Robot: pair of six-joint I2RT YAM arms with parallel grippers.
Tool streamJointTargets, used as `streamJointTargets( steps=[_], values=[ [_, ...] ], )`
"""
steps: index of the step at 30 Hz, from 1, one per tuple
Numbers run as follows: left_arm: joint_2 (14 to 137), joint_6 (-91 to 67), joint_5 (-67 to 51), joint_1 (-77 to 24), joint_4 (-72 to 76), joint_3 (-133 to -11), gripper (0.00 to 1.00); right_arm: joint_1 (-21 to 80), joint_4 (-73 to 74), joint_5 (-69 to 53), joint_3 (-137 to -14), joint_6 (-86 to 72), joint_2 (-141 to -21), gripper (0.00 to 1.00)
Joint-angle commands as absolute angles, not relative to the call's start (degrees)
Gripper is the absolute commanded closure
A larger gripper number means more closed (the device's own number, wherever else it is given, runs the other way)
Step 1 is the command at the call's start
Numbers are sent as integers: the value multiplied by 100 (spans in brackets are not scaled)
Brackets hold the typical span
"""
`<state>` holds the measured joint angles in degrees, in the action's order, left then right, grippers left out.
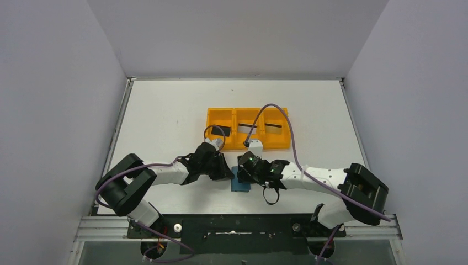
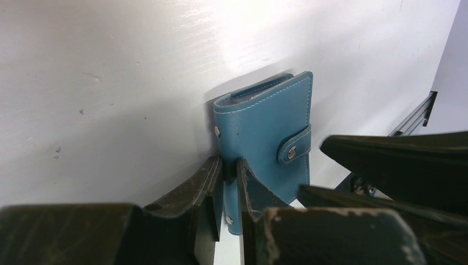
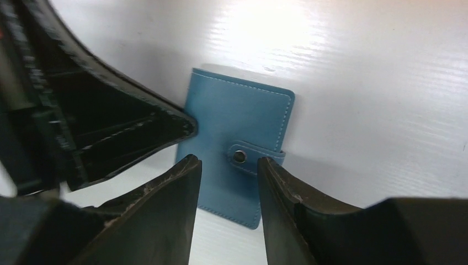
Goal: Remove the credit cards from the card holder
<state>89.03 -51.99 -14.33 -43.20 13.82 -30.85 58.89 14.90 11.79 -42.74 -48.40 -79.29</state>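
Note:
The teal card holder (image 1: 240,183) lies folded shut on the white table between the two arms, its snap tab (image 2: 294,146) fastened. My left gripper (image 2: 230,165) is shut on the holder's (image 2: 265,118) near edge, with a strip of blue leather pinched between the fingers. My right gripper (image 3: 229,161) is open just above the holder (image 3: 237,116), its fingertips either side of the snap tab (image 3: 245,156) and nothing between them. No credit cards show inside the holder. A black card (image 1: 219,131), a silver-grey card and a gold card lie in the orange tray.
The orange three-compartment tray (image 1: 247,144) stands just behind both grippers. The left gripper's dark finger (image 3: 121,130) crowds the right wrist view's upper left. The table's front rail (image 1: 237,226) runs close in front of the holder.

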Motion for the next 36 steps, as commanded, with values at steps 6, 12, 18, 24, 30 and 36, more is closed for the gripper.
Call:
streamJointTargets(
  steps=[6, 12, 18, 24, 30, 36],
  values=[
    [8871, -5001, -1503, -4395, 1257, -3086, 100, 6044, 2365, 1811, -4852, -4519, -8704, 60],
    [8859, -5009, -1506, -4395, 1256, -3092, 100, 6281, 2854, 2179, -5103, -4629, -9222, 63],
    [8829, -5003, -1501, -4395, 1244, -3059, 100, 6405, 3102, 2478, -5275, -4786, -9637, 72],
    [8853, -5001, -1449, -4394, 1216, -3056, 100, 6388, 2936, 2540, -5253, -4877, -9473, 88],
    [8765, -4984, -1302, -4395, 1024, -3050, 100, 6099, 2371, 2254, -4894, -4931, -8704, 95],
    [8748, -5018, -1075, -4386, 929, -2993, 100, 5432, 1539, 1535, -4095, -4960, -7812, 100]
  ],
)
